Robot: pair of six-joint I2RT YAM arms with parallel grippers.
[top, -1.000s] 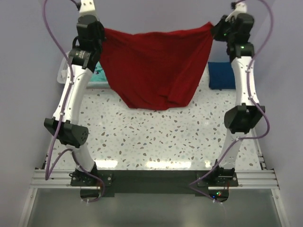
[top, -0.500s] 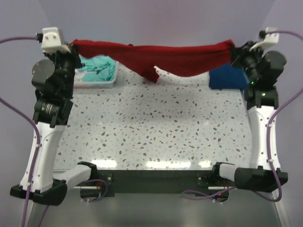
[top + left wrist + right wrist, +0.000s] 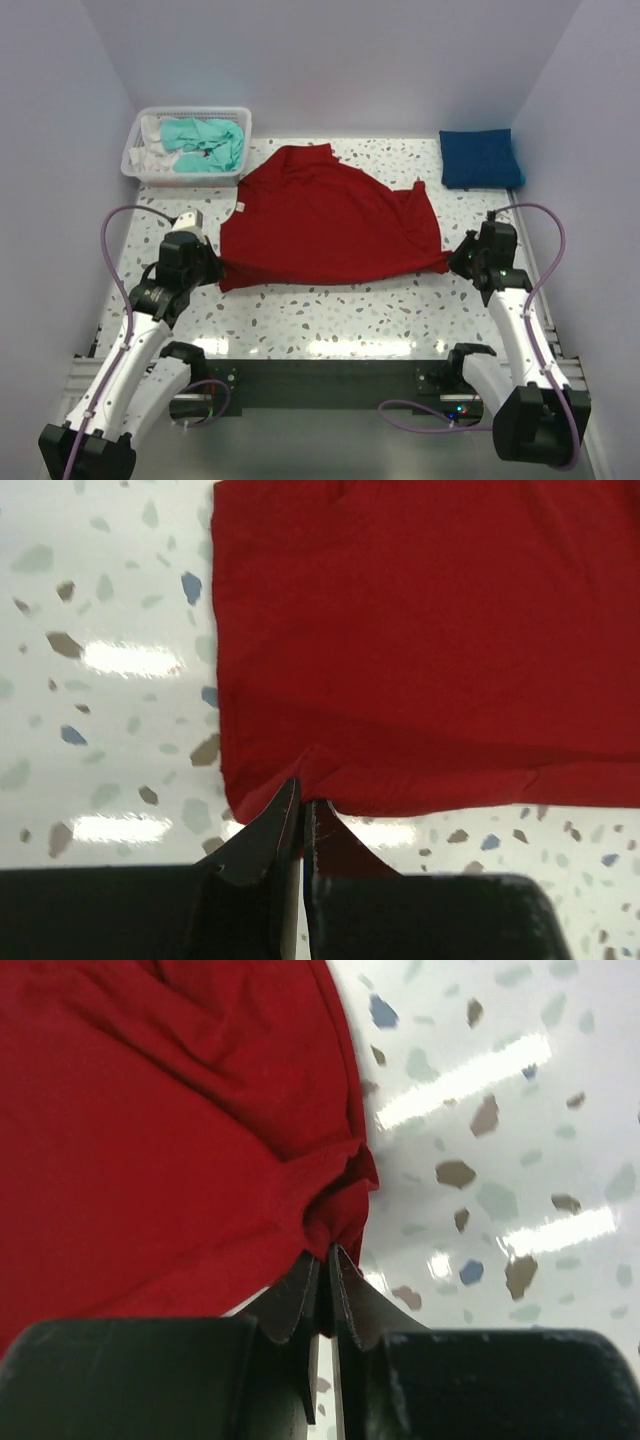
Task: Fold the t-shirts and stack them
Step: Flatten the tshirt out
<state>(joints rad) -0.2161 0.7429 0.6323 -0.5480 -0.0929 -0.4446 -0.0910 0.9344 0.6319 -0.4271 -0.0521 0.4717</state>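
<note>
The left tool (image 3: 300, 792) is clamped on the near-left hem corner of the red t-shirt (image 3: 325, 225). The right tool (image 3: 327, 1258) nips the near-right corner, cloth bunched at its tips. The shirt lies spread across the tabletop (image 3: 330, 310) — soft, light and limp, likely to wrinkle and slide. Corners and hem edges look the surest holds for folding.

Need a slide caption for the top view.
Red shirt spread on the table, near corners pinched by left fingers and right fingers.
</note>
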